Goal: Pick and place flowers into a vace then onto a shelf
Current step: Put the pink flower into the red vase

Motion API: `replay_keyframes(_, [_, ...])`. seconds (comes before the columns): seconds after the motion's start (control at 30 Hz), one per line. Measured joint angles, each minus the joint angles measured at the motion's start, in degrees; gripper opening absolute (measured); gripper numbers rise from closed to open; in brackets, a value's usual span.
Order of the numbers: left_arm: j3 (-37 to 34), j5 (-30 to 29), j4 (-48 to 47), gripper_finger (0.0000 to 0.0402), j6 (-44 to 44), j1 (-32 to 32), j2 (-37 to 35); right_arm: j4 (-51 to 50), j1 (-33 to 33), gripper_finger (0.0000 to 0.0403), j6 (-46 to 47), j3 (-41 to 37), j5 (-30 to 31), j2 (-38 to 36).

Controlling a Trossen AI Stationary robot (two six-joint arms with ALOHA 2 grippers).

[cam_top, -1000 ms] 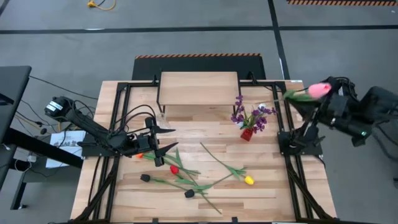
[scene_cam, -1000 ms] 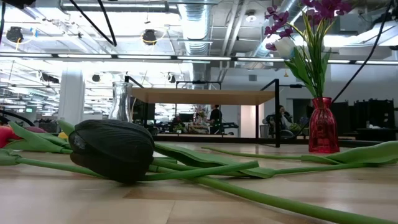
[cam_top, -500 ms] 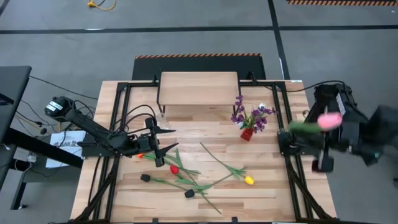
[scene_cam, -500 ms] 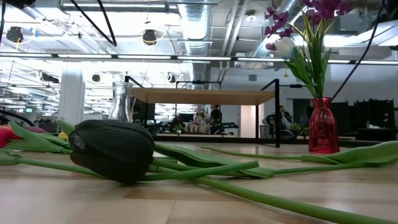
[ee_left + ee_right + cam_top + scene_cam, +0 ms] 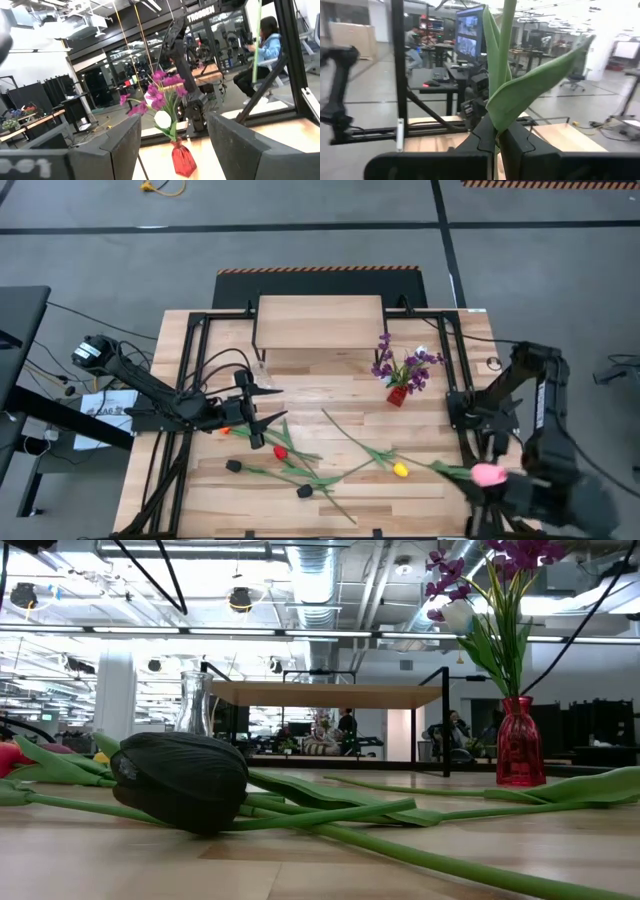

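One pink flower (image 5: pixel 488 474) clamped by stem (image 5: pixel 503 60) in right hand (image 5: pixel 497 134), high above tabletop's (image 5: pixel 420 498) right-front part. Light, floppy; best gripped mid-stem. Left hand (image 5: pixel 262 415) open near loose flowers (image 5: pixel 290 460).

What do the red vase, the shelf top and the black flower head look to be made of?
The red vase looks like glass: translucent, glossy, light showing through. The shelf has a pale board top with visible grain, likely wood or a wood veneer, with a matte finish. The black flower head seems to be soft plastic or foam, matte with fine moulded ribs; which one can't be settled.
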Motion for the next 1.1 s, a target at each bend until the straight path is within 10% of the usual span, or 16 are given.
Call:
replay_keyframes(0.3, [-0.01,1.78,-3.75,0.022,-1.77,-0.02,0.0,-19.21,-16.27,0.0002,24.05,0.02,-28.33,6.61])
replay_keyframes(0.63, [-0.01,4.42,-5.4,0.022,-2.62,-0.74,0.0,-17.98,-33.24,0.0003,8.77,-0.04,-81.44,10.1])
replay_keyframes(0.93, [-0.01,4.39,-6.54,0.0219,-4.44,-3.06,0.0,-32.75,-30.24,0.0003,5.64,-0.17,-83.43,4.56])
replay_keyframes(1.1, [-0.01,4.44,-6.12,0.0219,-6.08,-3.43,0.0,-27.18,-28.37,0.0003,5.32,-13.05,-82.18,-4.02])
